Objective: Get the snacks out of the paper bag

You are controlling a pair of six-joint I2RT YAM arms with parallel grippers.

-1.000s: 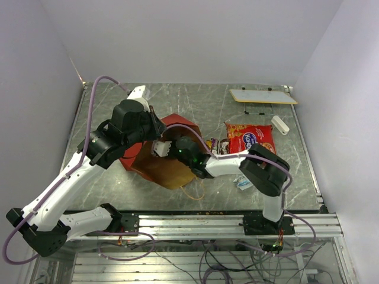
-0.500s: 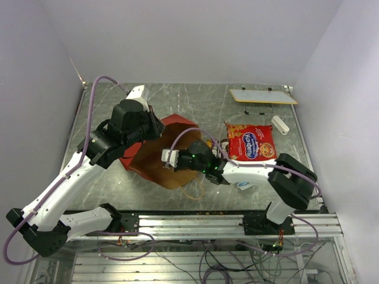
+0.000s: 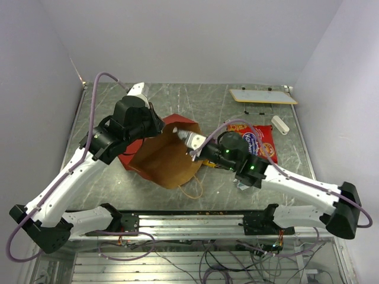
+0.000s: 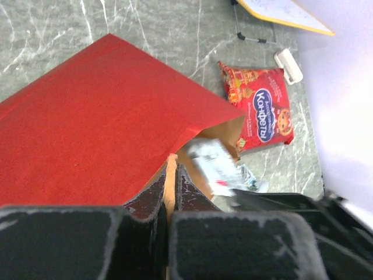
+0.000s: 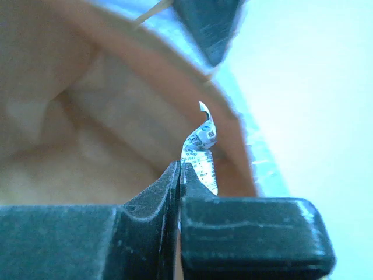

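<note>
A: Two grippers, both with fingers together. On what?
B: The left gripper (image 4: 173, 170) pinches the rim of the large red paper bag (image 4: 99, 116), brown kraft inside. The bag lies on the grey marbled table (image 3: 207, 100) with its mouth open.
A: And the right gripper (image 5: 180, 170)?
B: Clamped on a small crinkly silvery wrapper (image 5: 201, 153), right at the bag's mouth. Whether the wrapper touches the paper, I cannot tell.
A: Any other snacks?
B: One more in plain sight: a big red foil packet with a blue logo (image 4: 259, 108) lies flat on the table just right of the bag, near a small white cylinder (image 4: 288, 65).
</note>
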